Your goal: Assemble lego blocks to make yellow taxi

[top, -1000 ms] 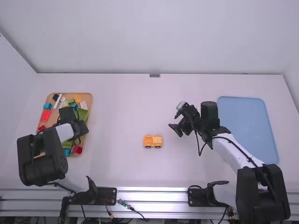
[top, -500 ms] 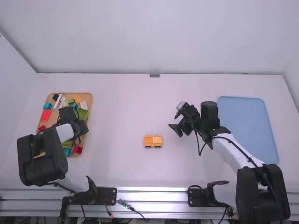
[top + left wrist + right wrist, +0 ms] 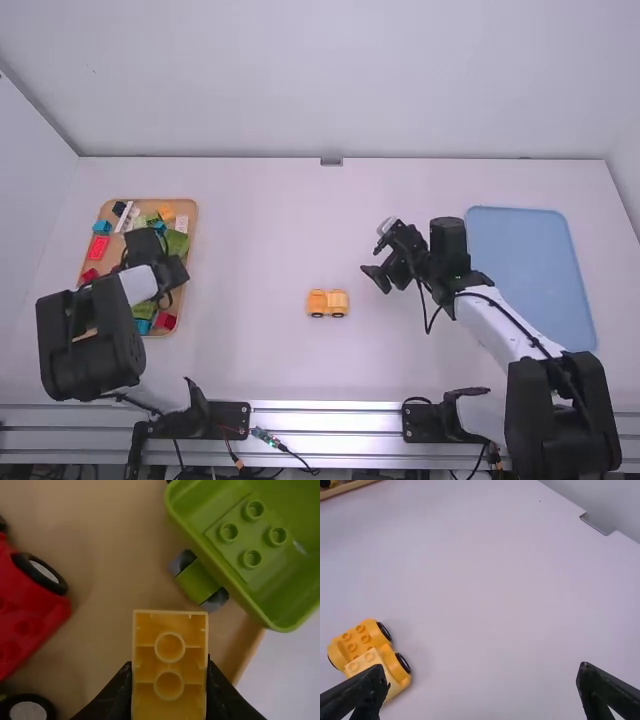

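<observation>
Over the tray (image 3: 193, 218), near its right edge, the left gripper (image 3: 172, 273) has its fingers closed on a yellow block (image 3: 170, 645). The right gripper (image 3: 376, 253) gapes wide and empty beyond the taxi (image 3: 328, 303), which sits midway between the table's (image 3: 250, 250) sides, nearer its near edge.

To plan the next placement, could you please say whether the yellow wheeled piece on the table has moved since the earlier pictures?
No, the yellow wheeled piece keeps its place relative to the metal rail.
</observation>
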Controlling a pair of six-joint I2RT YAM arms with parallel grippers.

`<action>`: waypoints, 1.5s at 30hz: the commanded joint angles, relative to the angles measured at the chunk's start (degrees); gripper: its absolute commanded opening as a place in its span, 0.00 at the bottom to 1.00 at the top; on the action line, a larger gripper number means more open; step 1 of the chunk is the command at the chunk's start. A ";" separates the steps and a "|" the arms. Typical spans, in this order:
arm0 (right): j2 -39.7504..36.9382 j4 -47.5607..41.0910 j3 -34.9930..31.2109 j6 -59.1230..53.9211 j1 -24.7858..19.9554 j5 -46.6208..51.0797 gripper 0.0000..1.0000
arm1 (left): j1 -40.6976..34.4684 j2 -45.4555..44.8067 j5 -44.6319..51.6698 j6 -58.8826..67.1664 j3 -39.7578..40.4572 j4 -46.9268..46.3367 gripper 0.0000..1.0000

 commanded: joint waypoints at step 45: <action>19.85 83.58 -0.07 73.22 1.29 -47.43 0.80 | -37.24 -5.75 64.22 -9.88 -14.03 74.25 0.02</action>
